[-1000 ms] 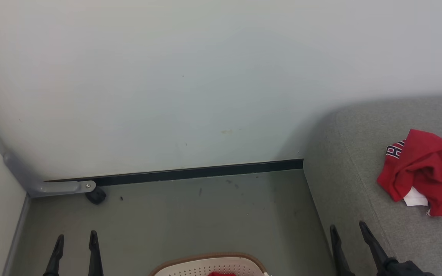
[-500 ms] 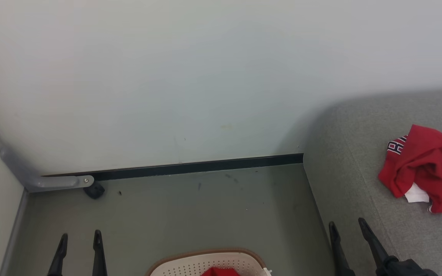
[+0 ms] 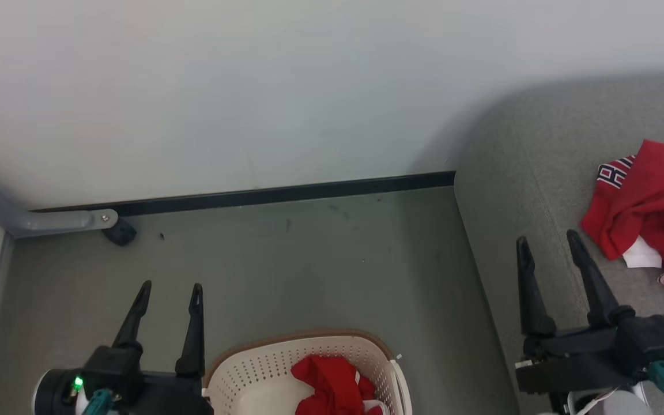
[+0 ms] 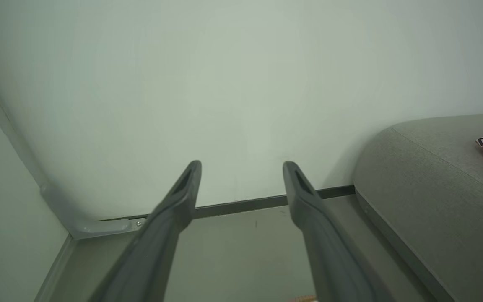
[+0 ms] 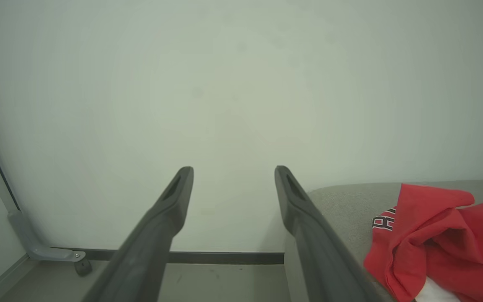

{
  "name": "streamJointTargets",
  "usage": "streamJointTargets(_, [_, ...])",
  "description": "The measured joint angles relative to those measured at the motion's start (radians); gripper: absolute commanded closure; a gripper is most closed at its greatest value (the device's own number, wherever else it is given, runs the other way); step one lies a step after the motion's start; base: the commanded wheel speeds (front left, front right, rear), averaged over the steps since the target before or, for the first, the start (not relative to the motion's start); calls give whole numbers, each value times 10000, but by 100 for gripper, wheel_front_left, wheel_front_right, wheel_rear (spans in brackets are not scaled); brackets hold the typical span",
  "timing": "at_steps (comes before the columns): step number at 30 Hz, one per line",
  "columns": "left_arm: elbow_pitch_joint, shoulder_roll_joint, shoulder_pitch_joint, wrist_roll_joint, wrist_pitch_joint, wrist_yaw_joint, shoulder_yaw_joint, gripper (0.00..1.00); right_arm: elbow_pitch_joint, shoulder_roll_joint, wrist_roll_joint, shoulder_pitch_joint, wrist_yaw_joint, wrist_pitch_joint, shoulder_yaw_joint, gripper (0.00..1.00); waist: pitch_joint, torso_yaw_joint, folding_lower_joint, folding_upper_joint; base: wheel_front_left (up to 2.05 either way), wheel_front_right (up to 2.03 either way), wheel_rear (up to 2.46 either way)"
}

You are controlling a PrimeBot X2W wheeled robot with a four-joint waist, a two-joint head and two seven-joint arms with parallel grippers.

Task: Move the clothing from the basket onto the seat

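Dark fingers of my left pincer [image 3: 171, 285] apart, empty, above the floor [image 3: 309, 259]; next, the basket [image 3: 263, 360] with a red garment [image 3: 332, 383] waiting inside; my right pincer [image 3: 547, 236] apart too, empty, by the seat [image 3: 528, 173] edge, where a second garment [image 3: 649, 213] already lies, so roughly half done

My left gripper [image 3: 171, 285]: had two long tapered black fingers [image 3: 191, 328], a green light [image 3: 78, 381], a teal cable [image 3: 100, 402].
My right gripper [image 3: 546, 236]: wore the same black.
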Motion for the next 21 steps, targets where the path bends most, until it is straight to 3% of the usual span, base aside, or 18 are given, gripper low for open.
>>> streamJointTargets(21, [1854,-600,-2306,995,1229,-1313,-2234,0,-780,-326,-176,-3502,188,-12,-779,0,3012,-618,2,2,0,0,0])
